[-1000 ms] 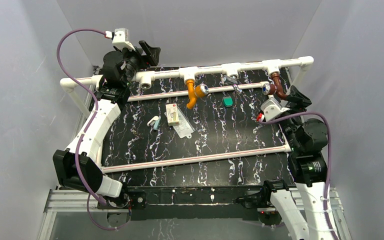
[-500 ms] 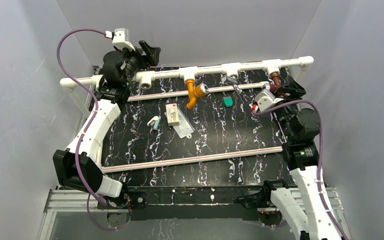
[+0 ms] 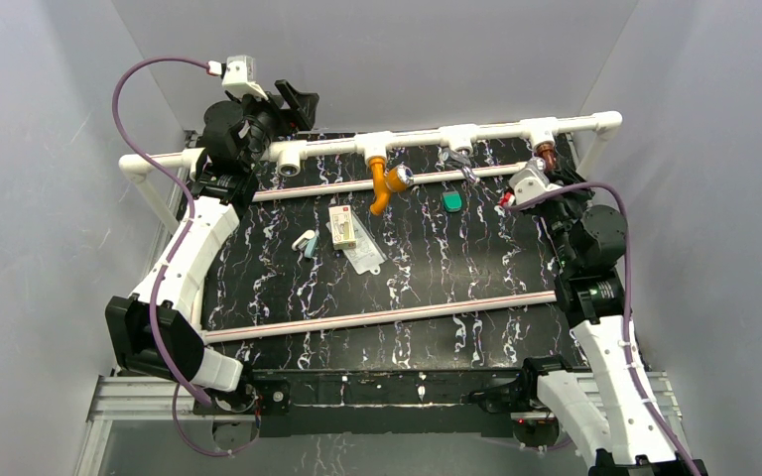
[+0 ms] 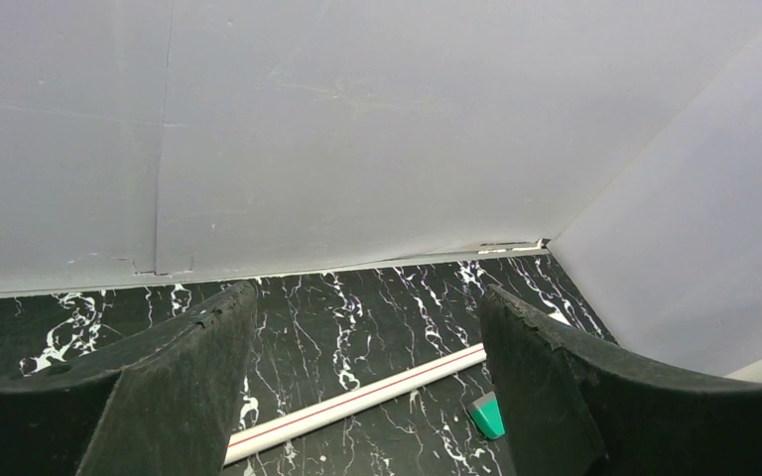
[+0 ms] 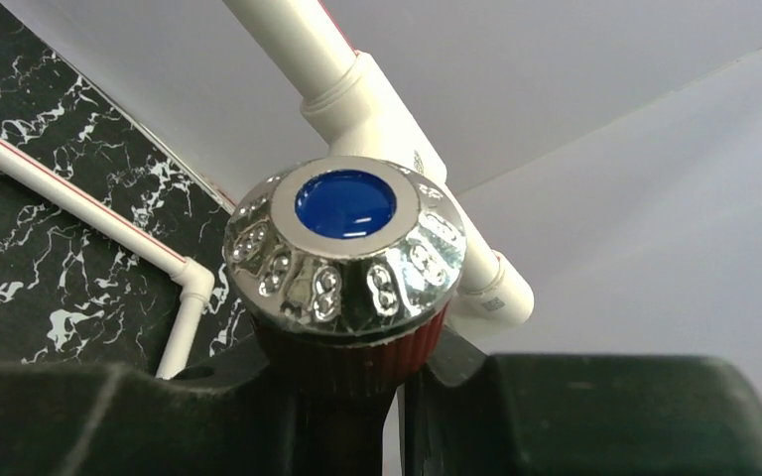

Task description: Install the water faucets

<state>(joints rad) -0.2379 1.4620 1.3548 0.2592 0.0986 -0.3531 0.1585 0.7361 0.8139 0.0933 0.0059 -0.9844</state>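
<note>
- The dark reddish-brown faucet (image 3: 547,154) is sitting at the upper right of the overhead view, its top under the rightmost tee fitting (image 3: 542,129) on the white pipe rail (image 3: 496,132).
- In the right wrist view its chrome knob (image 5: 345,243), with a blue centre, is filling the middle of the frame and facing the lens; the ribbed red collar is showing just beneath it.
- The right gripper (image 5: 357,387) is clamping this faucet's body, with a black finger (image 5: 159,416) pressing in from each side below the knob.
- The orange faucet (image 3: 385,183) is hanging from another tee left of centre on the same rail, spout pointing down and knob to the right, with no claw near it.
- The left gripper (image 4: 362,387) is hovering high at the upper left of the overhead view, its jaws standing wide apart and holding nothing.
- Between its fingers, the black marbled table (image 4: 357,307) and a small green block (image 4: 487,415) are showing.
- From overhead, the green block (image 3: 451,201) is lying on the table between the two faucets.
- A cream box (image 3: 341,226) is lying near the table's middle.
</note>
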